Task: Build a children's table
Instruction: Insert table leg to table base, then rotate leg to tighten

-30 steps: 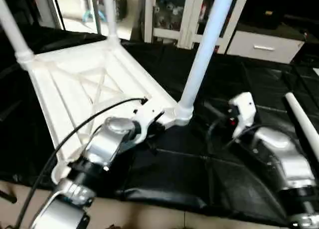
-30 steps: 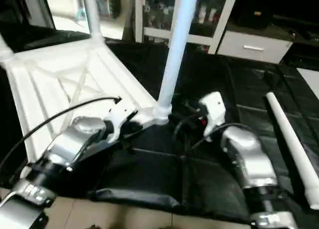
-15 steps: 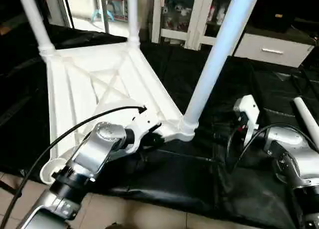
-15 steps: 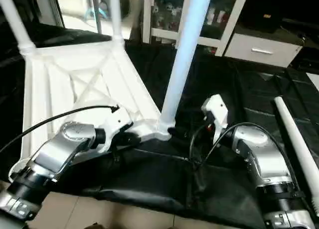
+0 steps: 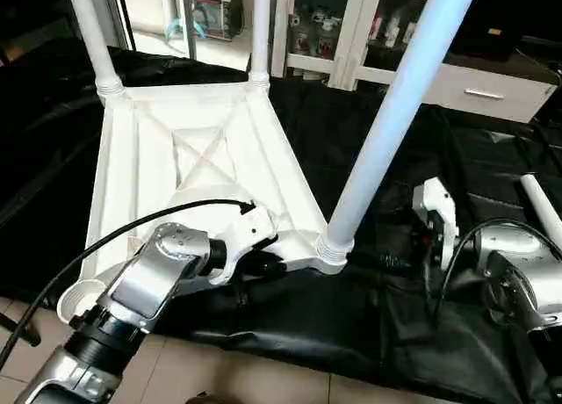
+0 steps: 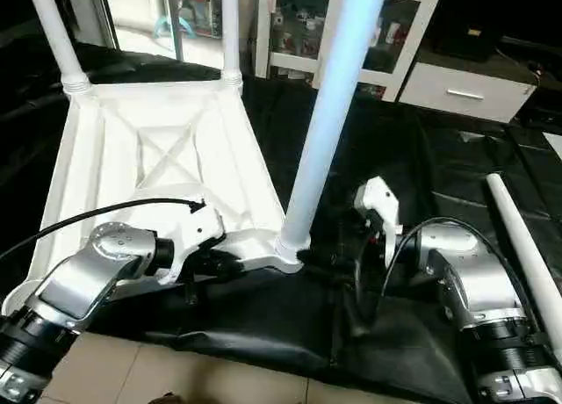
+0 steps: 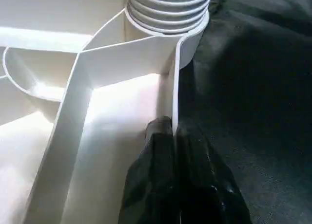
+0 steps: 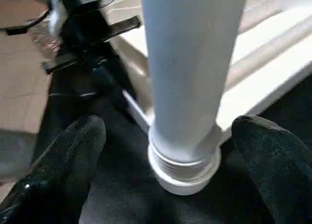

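The left gripper (image 7: 173, 136) has its jaws clamped on the table top's rim (image 7: 174, 87) beside the near leg (image 5: 399, 123); the right gripper (image 8: 170, 151) has its jaws apart, flanking that leg's base.

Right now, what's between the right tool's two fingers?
In the right wrist view, the near leg stands between the open right tool's fingers, just above its socket; neither finger touches it.

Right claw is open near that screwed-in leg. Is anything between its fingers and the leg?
Nothing visible. The right claw is open, fingers either side of the leg, with the white table top behind.
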You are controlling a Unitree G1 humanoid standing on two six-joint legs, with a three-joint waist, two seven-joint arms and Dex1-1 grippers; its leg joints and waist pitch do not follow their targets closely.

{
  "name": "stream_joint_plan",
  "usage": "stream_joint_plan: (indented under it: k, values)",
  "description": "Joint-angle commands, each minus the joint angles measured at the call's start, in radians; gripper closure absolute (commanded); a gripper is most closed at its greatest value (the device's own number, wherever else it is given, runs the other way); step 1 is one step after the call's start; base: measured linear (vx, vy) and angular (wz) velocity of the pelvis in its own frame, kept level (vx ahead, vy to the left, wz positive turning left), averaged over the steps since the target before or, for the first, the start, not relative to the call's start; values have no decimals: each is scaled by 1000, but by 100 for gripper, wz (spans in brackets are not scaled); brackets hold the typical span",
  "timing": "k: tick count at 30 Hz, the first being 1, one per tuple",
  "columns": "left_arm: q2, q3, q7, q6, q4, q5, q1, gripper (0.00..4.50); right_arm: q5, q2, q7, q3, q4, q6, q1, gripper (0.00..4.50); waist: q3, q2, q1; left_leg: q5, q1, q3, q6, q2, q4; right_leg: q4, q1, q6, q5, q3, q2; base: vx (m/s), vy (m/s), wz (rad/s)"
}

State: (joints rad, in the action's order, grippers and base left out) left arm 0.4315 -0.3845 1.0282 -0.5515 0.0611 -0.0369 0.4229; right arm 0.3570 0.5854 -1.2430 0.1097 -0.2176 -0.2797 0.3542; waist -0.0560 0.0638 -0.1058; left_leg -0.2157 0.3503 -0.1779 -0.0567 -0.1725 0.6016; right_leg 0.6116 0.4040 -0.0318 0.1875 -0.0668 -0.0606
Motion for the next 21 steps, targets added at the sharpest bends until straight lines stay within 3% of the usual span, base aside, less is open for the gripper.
stream_joint_plan:
  k: [1,10,11,21]
  values:
    - [-16,-34,49,8,-30,-41,-9,450,-1,9,-11,8,8,1,8,2,62,9,2,-21,-4,18,116,-65,-63,-58,-55,-230,117,56,-94,0,0,0]
    - [-4,-52,76,2,-53,-45,-8,450,-58,-36,-5,50,-72,61,58,2,63,5,-3,-29,-8,17,92,-65,-63,-55,-52,-230,120,56,-92,0,0,0]
    - [-3,-53,76,2,-53,-45,-7,450,-60,-36,-7,52,-77,65,62,28,64,7,-3,-23,-7,17,95,-64,-63,-53,-52,-236,106,55,-91,0,0,0]
    - [11,-56,83,2,-58,-45,-9,450,-62,-19,-59,56,-108,80,83,113,65,7,-3,-25,-5,18,97,-64,-61,-51,-56,-235,107,56,-93,0,0,0]
